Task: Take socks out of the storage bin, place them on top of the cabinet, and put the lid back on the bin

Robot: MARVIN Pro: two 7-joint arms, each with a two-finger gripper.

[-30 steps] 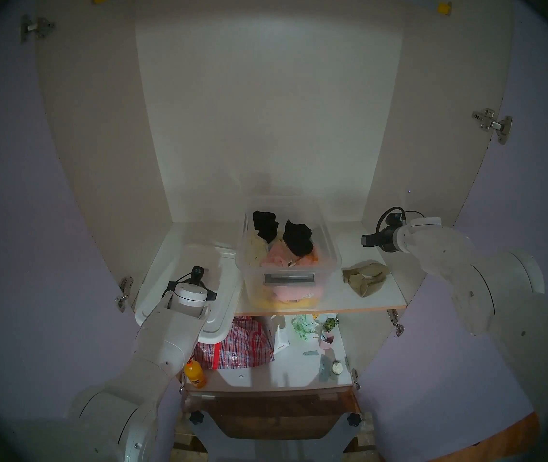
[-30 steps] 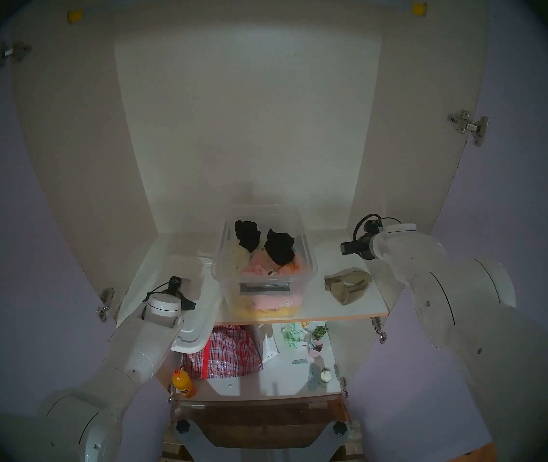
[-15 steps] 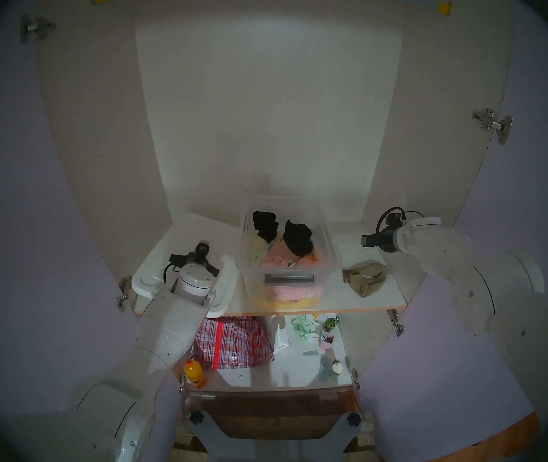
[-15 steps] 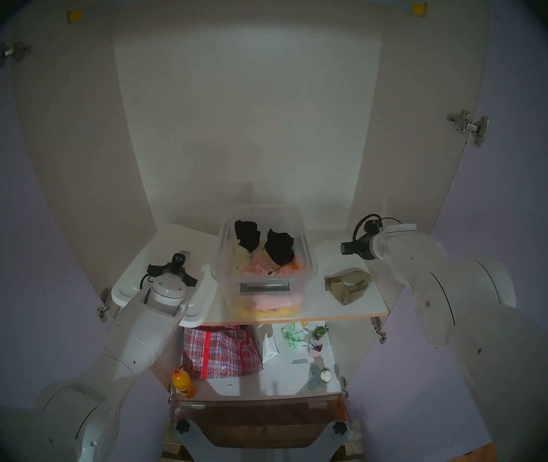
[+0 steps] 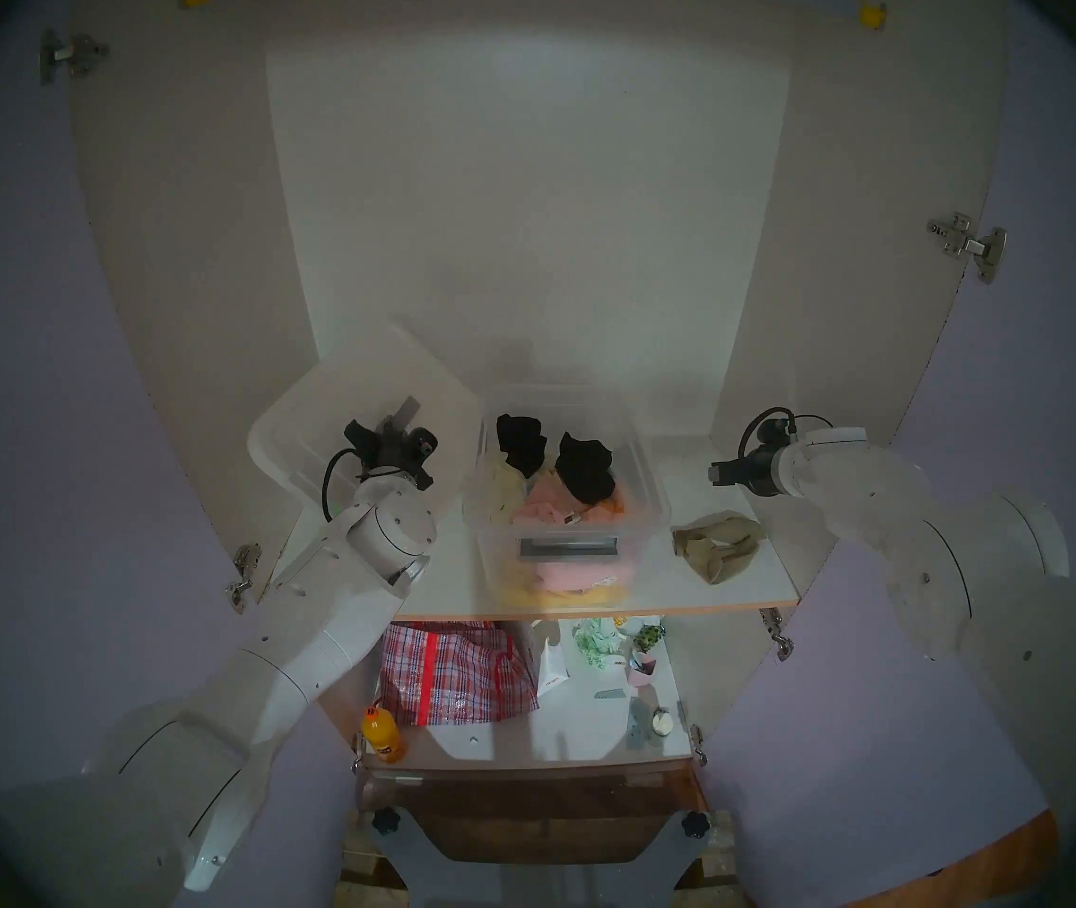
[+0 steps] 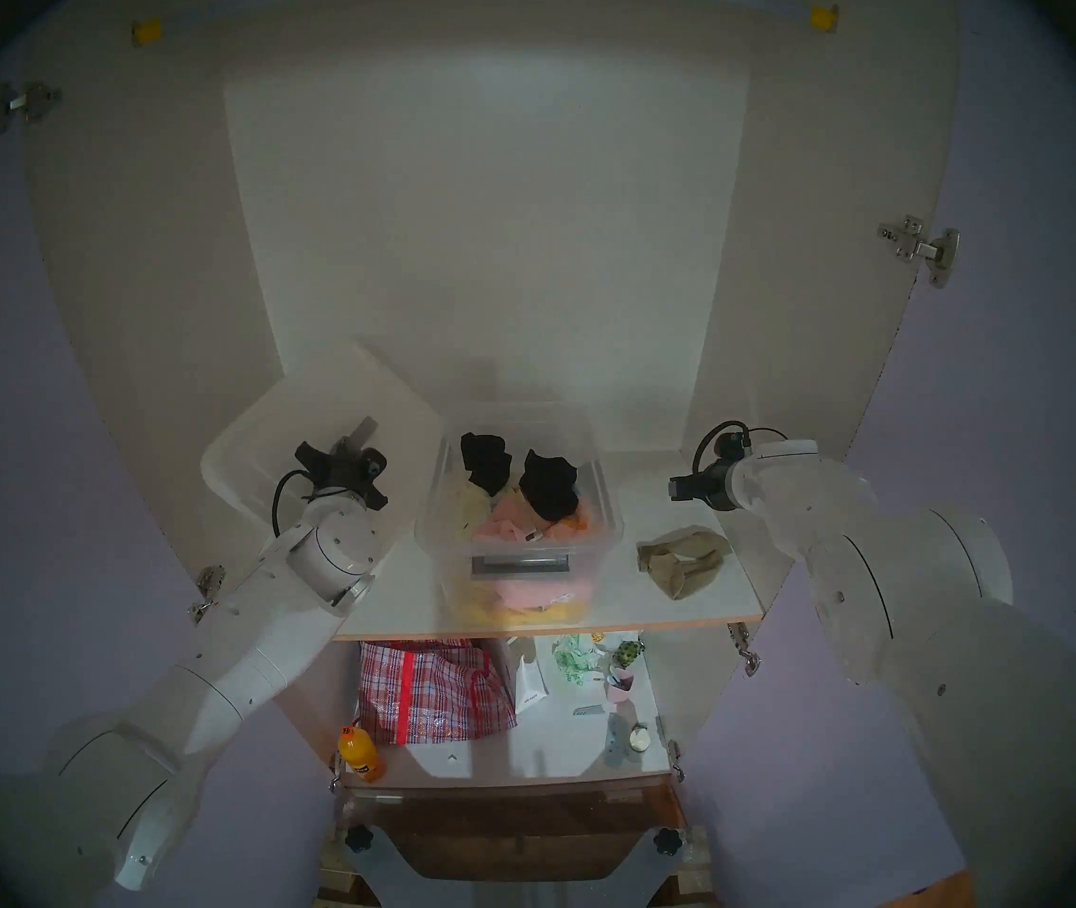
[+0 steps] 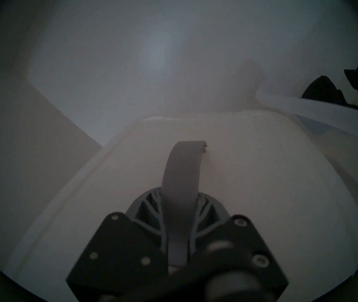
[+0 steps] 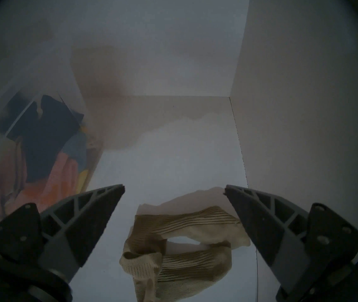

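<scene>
My left gripper (image 5: 406, 416) is shut on the white lid (image 5: 358, 402) and holds it up, tilted, left of the clear storage bin (image 5: 650, 513). In the left wrist view both fingers show, closed from either side on the lid's grey clip. The bin stands uncovered on the cabinet (image 5: 522, 232) shelf, with black, pink and yellow fabric inside. The khaki socks (image 5: 715, 545) lie on the shelf right of the bin. My right gripper (image 8: 173, 189) hangs open just above the socks (image 8: 184, 247), touching nothing.
The cabinet's side walls and back panel close in the shelf. On the lower shelf are a red checked bag (image 5: 457, 671), an orange bottle (image 5: 383, 733) and small items. Lilac doors stand open on both sides.
My left arm has lifted the lid off the shelf's front left and swung it up and back, tilting it. The right arm, bin and socks have not moved.
</scene>
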